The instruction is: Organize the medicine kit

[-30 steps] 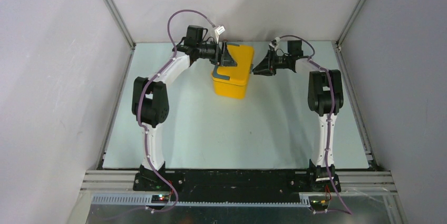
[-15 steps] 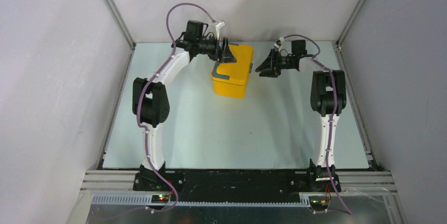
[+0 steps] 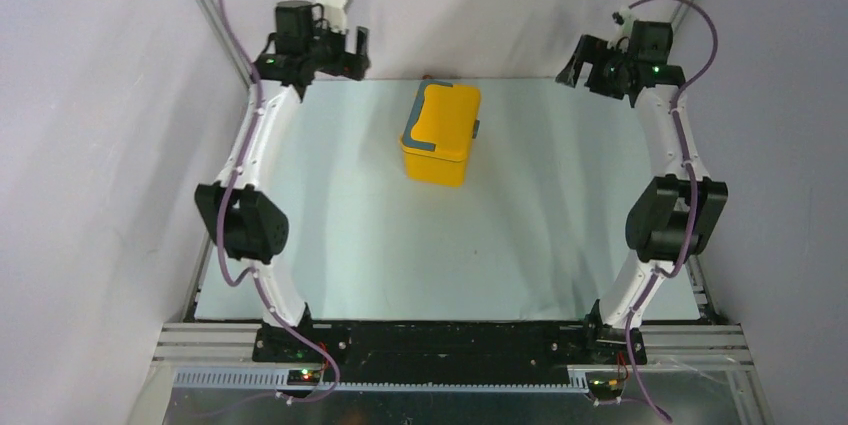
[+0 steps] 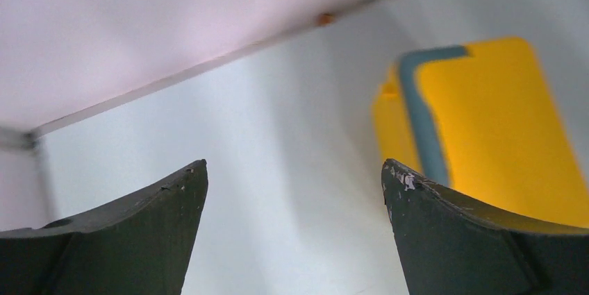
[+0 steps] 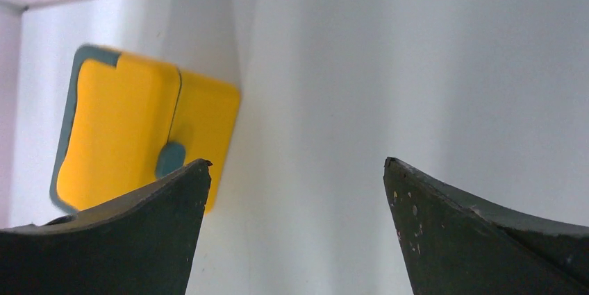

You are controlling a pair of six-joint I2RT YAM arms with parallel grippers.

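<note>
- Left wrist view: the left jaws are spread wide, the two dark fingertips [image 4: 149, 229] far apart with only bare desk [image 4: 292, 170] between them, and nothing is pinched.
- Beyond the tip of the finger on the right of that view lies the medicine kit [image 4: 500, 121], well apart from the jaws; its near edge is hidden behind that finger. Its yellow lid faces the camera, with a grey-teal band of trim [image 4: 424, 121] along one side.
- Right wrist view: the right jaws are likewise spread wide, with pale desk showing between the fingertips [image 5: 472, 232] and nothing held.
- There the medicine kit sits at the left of the view, past the tip of the left-hand finger and clear of it. Its lid is shut, and a small teal latch [image 5: 170, 158] shows on its side.
- Top external view: the left arm [image 3: 262, 135] holds its jaws high near the far left corner, and the right arm [image 3: 680, 145] holds its jaws high near the far right corner.
- Between them, near the middle of the far edge, the medicine kit stands closed on the desk, touched by neither arm.
- Pale walls [image 3: 500, 5] close in the desk on three sides.
</note>
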